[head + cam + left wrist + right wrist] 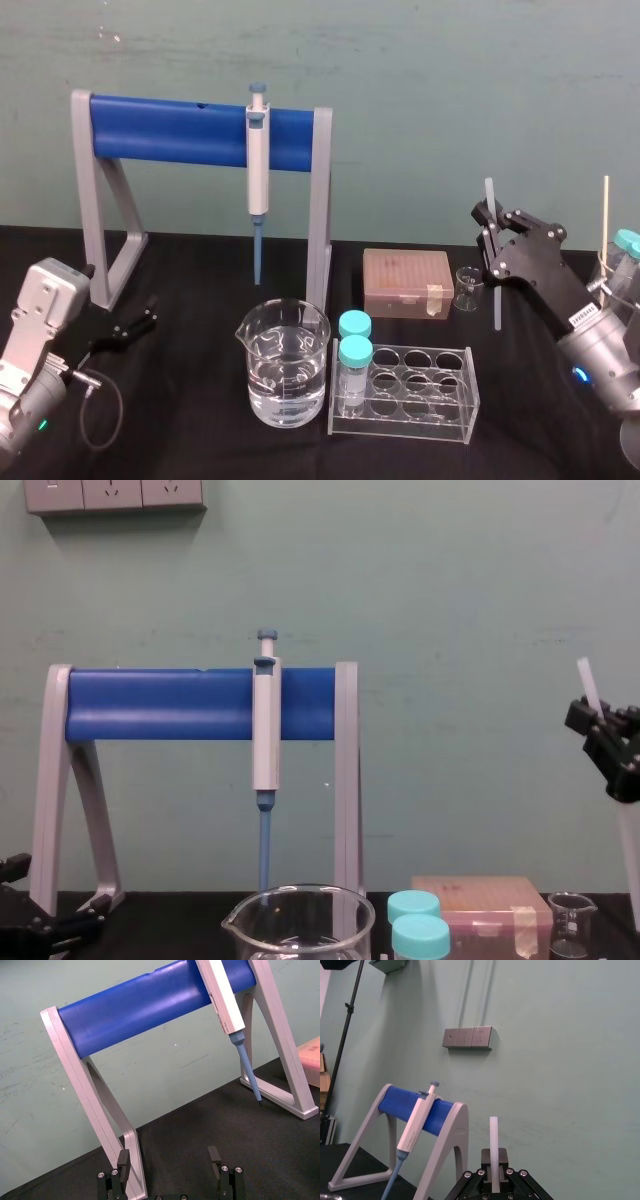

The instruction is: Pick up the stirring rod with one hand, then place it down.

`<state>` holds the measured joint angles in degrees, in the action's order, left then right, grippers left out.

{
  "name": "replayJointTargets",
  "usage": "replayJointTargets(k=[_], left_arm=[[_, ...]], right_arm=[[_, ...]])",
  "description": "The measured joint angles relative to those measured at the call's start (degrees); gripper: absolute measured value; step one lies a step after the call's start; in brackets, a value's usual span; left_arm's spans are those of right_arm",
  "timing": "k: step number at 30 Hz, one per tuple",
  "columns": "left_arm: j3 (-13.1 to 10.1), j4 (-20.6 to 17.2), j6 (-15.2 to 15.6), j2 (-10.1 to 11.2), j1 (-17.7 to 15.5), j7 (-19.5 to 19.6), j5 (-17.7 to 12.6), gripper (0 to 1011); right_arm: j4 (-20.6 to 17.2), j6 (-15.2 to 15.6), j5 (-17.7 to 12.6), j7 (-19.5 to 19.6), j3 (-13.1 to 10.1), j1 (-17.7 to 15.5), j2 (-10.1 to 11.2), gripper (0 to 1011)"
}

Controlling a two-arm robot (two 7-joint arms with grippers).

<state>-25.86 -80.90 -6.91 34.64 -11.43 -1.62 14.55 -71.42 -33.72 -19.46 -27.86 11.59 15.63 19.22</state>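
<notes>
The stirring rod is a thin whitish stick held nearly upright in the air at the right side of the table, to the right of the small beaker. My right gripper is shut on its upper half, so the top end pokes above the fingers and a longer part hangs below. The right wrist view has the rod rising from between the shut fingers. In the chest view the rod and right gripper sit at the right edge. My left gripper rests open at the left, its fingers apart with nothing between them.
A grey stand with a blue bar holds a pipette at the back. In front stand a large beaker of water, a clear tube rack with two capped vials, and a pink box. A container with capped tubes stands at the far right.
</notes>
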Motion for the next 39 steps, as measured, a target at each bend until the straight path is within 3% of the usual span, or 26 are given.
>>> replayJointTargets(k=[16,39], left_arm=[[0.0,0.0,0.0,0.0,0.0,0.0,0.0,1000],[0.0,0.0,0.0,0.0,0.0,0.0,0.0,1000]], right_arm=[[2.38,-1.24,-0.47,-1.43,-2.25,-0.85,-1.63,72],[2.36,-1.26,-0.46,-1.45,-2.03,-0.8,-1.52,72]])
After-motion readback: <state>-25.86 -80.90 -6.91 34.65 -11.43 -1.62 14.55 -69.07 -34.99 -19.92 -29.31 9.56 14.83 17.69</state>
